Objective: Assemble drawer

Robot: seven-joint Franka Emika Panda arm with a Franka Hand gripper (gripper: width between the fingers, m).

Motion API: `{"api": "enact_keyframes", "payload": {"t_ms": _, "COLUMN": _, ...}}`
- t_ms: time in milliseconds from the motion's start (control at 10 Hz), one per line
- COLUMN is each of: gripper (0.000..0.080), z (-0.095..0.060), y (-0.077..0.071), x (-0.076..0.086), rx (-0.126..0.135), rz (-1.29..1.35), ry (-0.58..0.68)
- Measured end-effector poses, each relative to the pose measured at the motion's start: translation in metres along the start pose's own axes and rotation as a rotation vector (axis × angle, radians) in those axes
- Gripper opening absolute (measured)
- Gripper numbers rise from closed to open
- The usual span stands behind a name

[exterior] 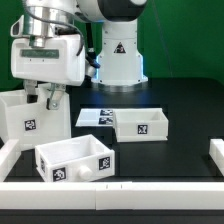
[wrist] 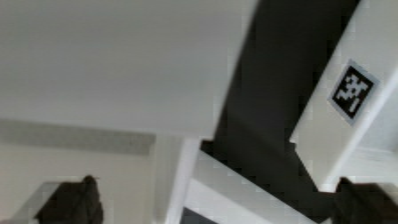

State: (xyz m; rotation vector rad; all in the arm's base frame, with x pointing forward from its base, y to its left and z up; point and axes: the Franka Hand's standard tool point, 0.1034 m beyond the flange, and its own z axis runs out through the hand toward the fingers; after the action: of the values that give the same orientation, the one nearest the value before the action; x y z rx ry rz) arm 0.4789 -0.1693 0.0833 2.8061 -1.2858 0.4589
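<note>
The drawer lies in three white tagged parts. The boxy housing (exterior: 22, 118) stands at the exterior view's left. One open-top tray (exterior: 75, 158) with a round knob (exterior: 85, 172) sits at the front, a second tray (exterior: 140, 125) at the middle right. My gripper (exterior: 47, 102) hangs just above the housing's near right corner, open, with nothing between its fingers. In the wrist view the gripper (wrist: 217, 205) shows two dark fingertips (wrist: 71, 200) far apart, straddling a white wall of the housing (wrist: 125, 70) and a tagged face (wrist: 356, 90), with a dark band between them.
The marker board (exterior: 95, 117) lies flat between the housing and the far tray. Low white rails edge the table at the front (exterior: 110, 188) and right (exterior: 216, 152). The arm's white base (exterior: 118, 55) stands at the back.
</note>
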Motion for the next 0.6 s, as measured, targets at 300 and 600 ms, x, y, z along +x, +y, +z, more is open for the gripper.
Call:
{"api": "enact_keyframes", "payload": {"t_ms": 300, "gripper": 0.0649, "z": 0.002, "y": 0.001, "x": -0.003, "rx": -0.001, "rz": 0.021, "ry": -0.022}}
{"api": "enact_keyframes", "payload": {"t_ms": 600, "gripper": 0.0649, "z": 0.016, "y": -0.006, "x": -0.009, "rx": -0.019, "rz": 0.153, "ry": -0.089}}
